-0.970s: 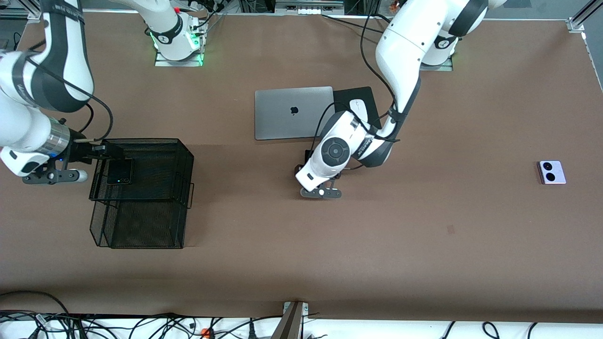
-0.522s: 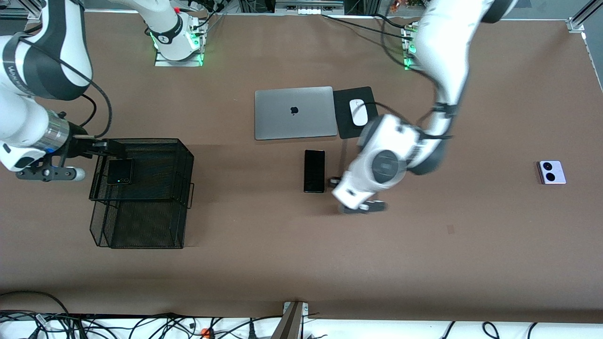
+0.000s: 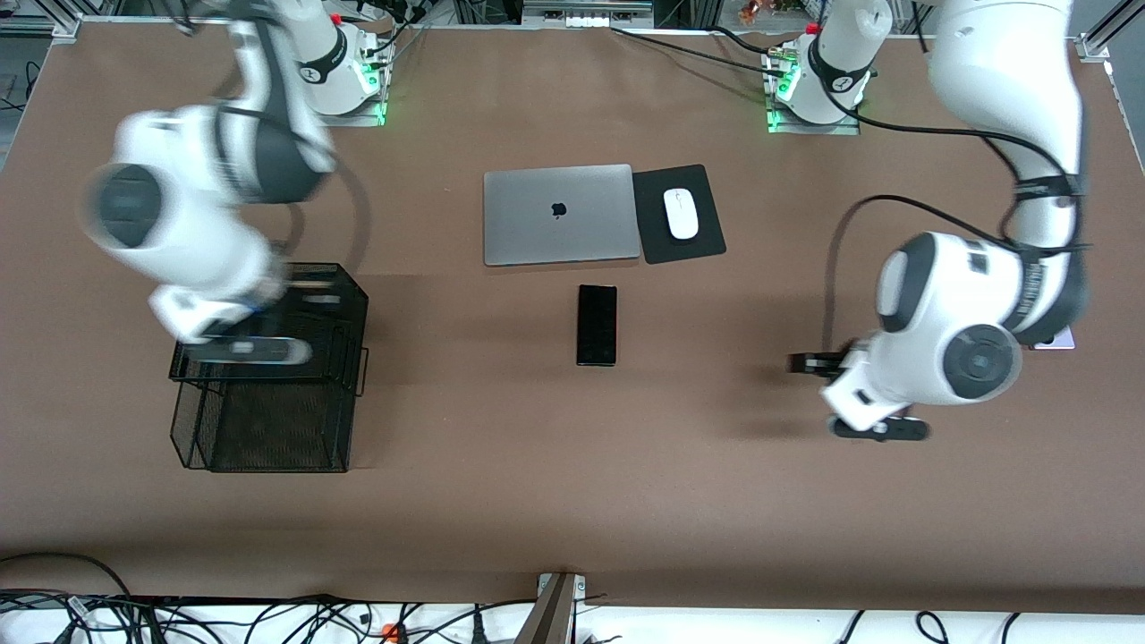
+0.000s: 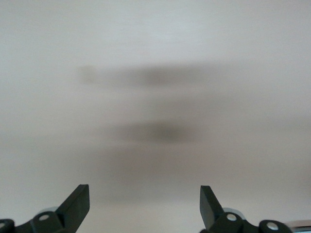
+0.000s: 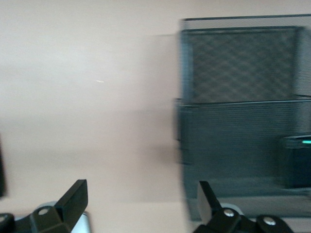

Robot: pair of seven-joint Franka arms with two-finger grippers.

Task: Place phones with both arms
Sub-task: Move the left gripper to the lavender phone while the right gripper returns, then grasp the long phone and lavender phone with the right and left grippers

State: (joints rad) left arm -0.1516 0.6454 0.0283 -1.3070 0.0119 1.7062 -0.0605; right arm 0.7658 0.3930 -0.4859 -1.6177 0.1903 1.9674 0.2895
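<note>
On your brown table (image 3: 501,447) the two large white jointed arms take up only the left and right parts of the front view. The right arm (image 3: 192,206) hangs over the black wire-mesh basket (image 3: 268,420) at its own end of the table. Its black right gripper (image 5: 141,204) is hidden under the wrist in that view, but the right wrist view shows you its fingers spread wide with nothing between them.

The left arm (image 3: 971,313) is over the table at its own end. You see its left gripper (image 4: 145,206) from the front only as a dark tip; its wrist view shows the fingers wide apart and empty over bare table.

Next comes the closed grey laptop (image 3: 561,215), with a black mouse mat (image 3: 707,241) touching its edge and a white computer mouse (image 3: 682,214) on the mat.

The long slim black slab phone (image 3: 597,325) lies flat, just nearer the front camera than the laptop.

The small square black phone with a green dot (image 5: 297,167) shows only in the right wrist view, inside the basket.

Just a corner of the pale lilac-white phone (image 3: 1060,339) peeks past the left arm.
</note>
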